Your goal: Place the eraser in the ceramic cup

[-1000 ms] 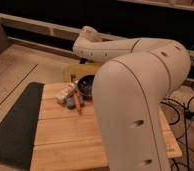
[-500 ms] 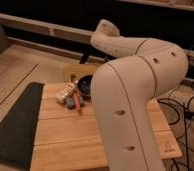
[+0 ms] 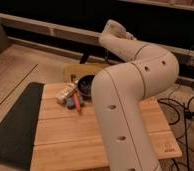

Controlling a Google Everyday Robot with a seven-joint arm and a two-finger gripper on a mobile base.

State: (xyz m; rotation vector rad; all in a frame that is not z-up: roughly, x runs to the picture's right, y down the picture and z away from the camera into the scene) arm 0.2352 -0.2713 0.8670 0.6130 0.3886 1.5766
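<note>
My own white arm (image 3: pixel 125 115) fills the middle of the view. It rises from the near edge of the wooden desk (image 3: pixel 65 140), bends at the right and reaches back toward the upper middle, hiding the right part of the desk's far half. A dark mat (image 3: pixel 12 125) borders the desk on the left, and cables (image 3: pixel 187 107) trail at the right. Toward the far edge sits a dark round cup (image 3: pixel 84 84), its right side covered by my arm. Just left of it lie a pale box (image 3: pixel 65 92), a small blue piece (image 3: pixel 70 103) and a red-orange pen (image 3: pixel 77 101). I cannot pick out the eraser among them. My claw (image 3: pixel 112 28) is at the arm's tip, raised above and behind that cluster, and I cannot tell how it is set.
</note>
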